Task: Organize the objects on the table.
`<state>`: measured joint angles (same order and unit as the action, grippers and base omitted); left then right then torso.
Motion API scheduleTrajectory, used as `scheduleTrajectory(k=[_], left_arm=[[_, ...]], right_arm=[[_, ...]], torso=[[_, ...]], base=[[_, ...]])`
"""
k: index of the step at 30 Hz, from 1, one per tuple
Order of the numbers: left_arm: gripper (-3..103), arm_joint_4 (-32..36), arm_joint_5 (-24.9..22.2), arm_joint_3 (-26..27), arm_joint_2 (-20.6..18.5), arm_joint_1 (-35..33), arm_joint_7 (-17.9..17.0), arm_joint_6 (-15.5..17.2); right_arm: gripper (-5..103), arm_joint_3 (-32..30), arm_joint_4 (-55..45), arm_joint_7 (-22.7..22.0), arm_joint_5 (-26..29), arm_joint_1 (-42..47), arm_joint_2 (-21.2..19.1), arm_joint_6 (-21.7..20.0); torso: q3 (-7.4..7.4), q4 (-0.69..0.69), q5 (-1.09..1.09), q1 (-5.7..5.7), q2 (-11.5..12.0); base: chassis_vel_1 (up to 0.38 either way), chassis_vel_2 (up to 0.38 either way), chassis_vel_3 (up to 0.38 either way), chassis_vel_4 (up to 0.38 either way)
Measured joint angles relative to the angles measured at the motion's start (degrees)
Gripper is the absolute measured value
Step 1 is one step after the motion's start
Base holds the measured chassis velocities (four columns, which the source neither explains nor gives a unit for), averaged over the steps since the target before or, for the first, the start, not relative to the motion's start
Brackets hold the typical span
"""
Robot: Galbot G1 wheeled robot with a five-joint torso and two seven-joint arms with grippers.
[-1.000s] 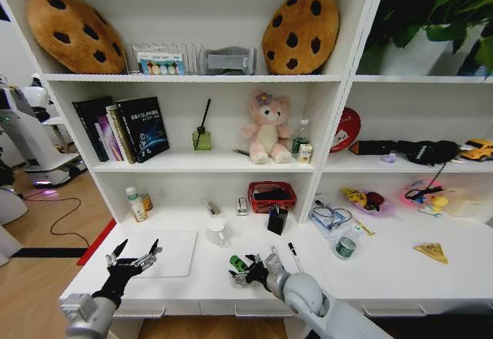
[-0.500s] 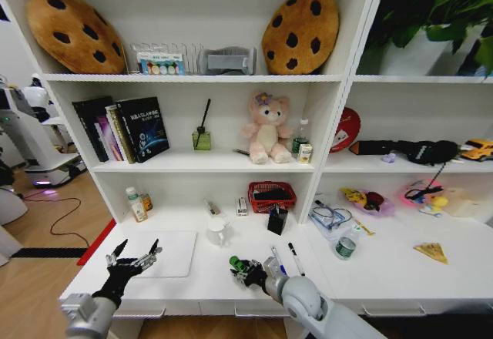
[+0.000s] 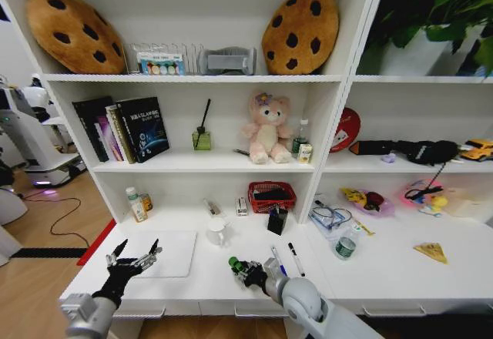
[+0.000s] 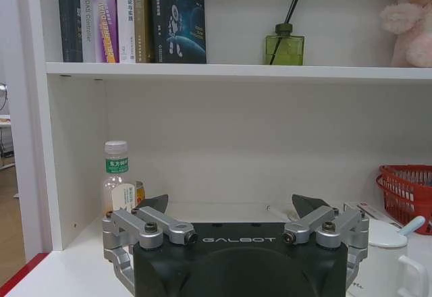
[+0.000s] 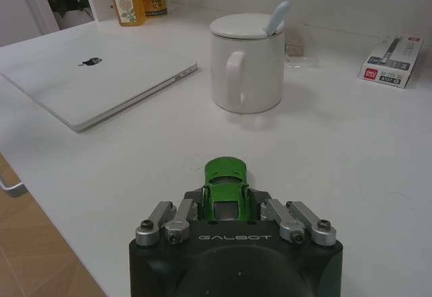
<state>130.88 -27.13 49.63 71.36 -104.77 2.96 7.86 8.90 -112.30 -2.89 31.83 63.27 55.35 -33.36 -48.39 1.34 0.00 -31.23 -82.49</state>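
- The right gripper (image 5: 227, 210) is clenched on the green toy car (image 5: 226, 187), low over the white desk (image 3: 216, 277) near its front edge, about midway along.
- The left gripper (image 3: 133, 256) hangs spread wide and empty above the front left corner, over the near edge of the silver laptop (image 3: 164, 252).
- Bare desk lies between car and laptop; beyond it stands a white mug (image 5: 247, 61) with a spoon.
- Two white pens (image 3: 285, 256) lie just right of the car, its body half hidden by the fingers.
- A green-capped bottle (image 3: 346, 243) stands farther right; a red basket (image 3: 271, 196) sits by the back wall.
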Motion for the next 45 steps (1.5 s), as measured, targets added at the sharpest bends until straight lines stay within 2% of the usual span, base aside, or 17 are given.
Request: scheduleTrajectory(k=[7, 11, 16, 21, 25, 26, 29, 30, 33, 34, 36, 37, 39, 45], left_arm=[[100, 0.0, 0.0, 0.0, 0.0, 0.0, 0.0, 0.0], [100, 0.0, 0.0, 0.0, 0.0, 0.0, 0.0, 0.0], [100, 0.0, 0.0, 0.0, 0.0, 0.0, 0.0, 0.0], [100, 0.0, 0.0, 0.0, 0.0, 0.0, 0.0, 0.0], [100, 0.0, 0.0, 0.0, 0.0, 0.0, 0.0, 0.0], [100, 0.0, 0.0, 0.0, 0.0, 0.0, 0.0, 0.0], [100, 0.0, 0.0, 0.0, 0.0, 0.0, 0.1, 0.0], [100, 0.0, 0.0, 0.0, 0.0, 0.0, 0.1, 0.0], [100, 0.0, 0.0, 0.0, 0.0, 0.0, 0.0, 0.0], [100, 0.0, 0.0, 0.0, 0.0, 0.0, 0.0, 0.0], [100, 0.0, 0.0, 0.0, 0.0, 0.0, 0.0, 0.0], [100, 0.0, 0.0, 0.0, 0.0, 0.0, 0.0, 0.0], [100, 0.0, 0.0, 0.0, 0.0, 0.0, 0.0, 0.0], [100, 0.0, 0.0, 0.0, 0.0, 0.0, 0.0, 0.0]], right_arm=[[35, -2.4, -4.0, -0.5, -0.1, 0.5, -0.6, 0.9], [35, -6.2, -11.7, -0.3, -0.3, 1.2, -2.0, 1.6], [35, -12.4, -19.8, 0.3, 2.4, -1.0, -3.1, 2.3], [35, -16.9, -21.2, 0.7, 5.7, -5.9, -2.8, 2.7], [35, -16.7, -12.9, 0.0, 8.8, -19.3, 0.8, 3.8], [35, -16.7, -12.9, 0.0, 8.8, -19.3, 0.8, 3.8], [35, -14.4, -4.0, -0.7, 9.1, -27.5, 5.8, 4.1], [35, -14.4, -4.0, -0.7, 9.1, -27.5, 5.8, 4.1], [35, -11.5, 3.9, -1.8, 9.3, -32.9, 11.5, 4.1], [35, -11.5, 3.9, -1.8, 9.3, -32.9, 11.5, 4.1], [35, -10.0, 7.1, -3.0, 10.0, -34.7, 14.2, 4.1], [35, -10.0, 7.1, -3.0, 10.0, -34.7, 14.2, 4.1], [35, -9.0, 9.2, -6.3, 14.0, -36.1, 16.5, 3.6], [35, -9.1, 12.5, -10.5, 17.4, -38.9, 18.5, 3.0]], torso=[[0.00, 0.00, 0.00, 0.00, 0.0], [0.00, 0.00, 0.00, 0.00, 0.0], [0.00, 0.00, 0.00, 0.00, 0.0], [0.00, 0.01, 0.00, 0.00, 0.0], [0.00, 0.00, 0.00, 0.00, 0.0], [0.00, 0.00, 0.00, 0.00, 0.0], [-0.01, -0.01, 0.01, -0.01, 0.0], [-0.01, -0.01, 0.01, -0.01, 0.0], [-0.01, -0.02, 0.00, -0.01, 0.0], [-0.01, -0.02, 0.00, -0.01, 0.0], [-0.01, -0.02, -0.02, -0.01, 0.0], [-0.01, -0.02, -0.02, -0.01, 0.0], [-0.01, 0.00, -0.01, 0.00, 0.0], [0.00, 0.00, -0.01, 0.00, 0.0]], base=[[0.000, 0.000, 0.000, 0.000], [0.000, 0.000, 0.000, 0.000], [0.000, 0.000, 0.000, 0.000], [0.000, 0.000, 0.000, 0.000], [0.000, 0.000, 0.000, 0.000], [0.000, 0.000, 0.000, 0.000], [0.000, 0.000, 0.000, 0.000], [0.000, 0.000, 0.000, 0.000], [0.000, 0.000, 0.000, 0.000], [0.000, 0.000, 0.000, 0.000], [0.000, 0.000, 0.000, 0.000], [0.000, 0.000, 0.000, 0.000], [0.000, 0.000, 0.000, 0.000], [0.000, 0.000, 0.000, 0.000]])
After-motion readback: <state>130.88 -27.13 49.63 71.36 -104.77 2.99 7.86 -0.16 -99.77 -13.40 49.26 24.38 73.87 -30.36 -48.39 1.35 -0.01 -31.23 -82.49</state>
